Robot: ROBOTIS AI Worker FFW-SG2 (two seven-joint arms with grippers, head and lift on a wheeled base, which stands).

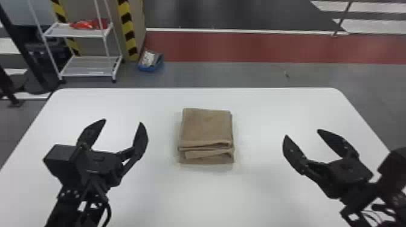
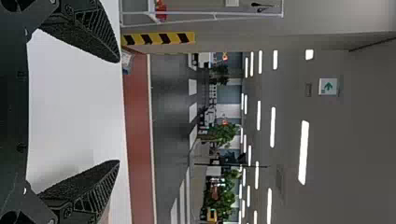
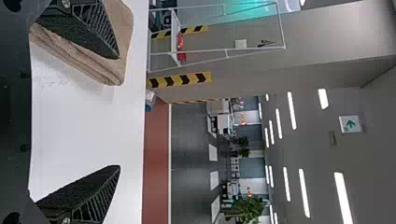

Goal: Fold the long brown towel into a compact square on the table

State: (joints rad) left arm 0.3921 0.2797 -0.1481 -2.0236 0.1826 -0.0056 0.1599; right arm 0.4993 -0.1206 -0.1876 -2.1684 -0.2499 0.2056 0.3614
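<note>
Closest to the camera, left gripper [image 1: 123, 121] and right gripper [image 1: 302, 133], one on either side above the white table [image 1: 211, 196], both with fingers spread wide apart. Between the pair, well apart from each, a brown towel [image 1: 207, 126], lying flat on the table, folded into a compact, nearly square stack. Along its near side, several layered edges, with the lower folds poking out a little past the top one. In the right wrist view, partly hidden behind one of the right gripper's fingers. Beyond the table, on the left, a white rack [image 1: 78, 33] with something red [image 1: 86, 24] on its upper shelf. Just beside a striped pillar [image 1: 128, 27], a blue bin [image 1: 148, 69] on the floor.
</note>
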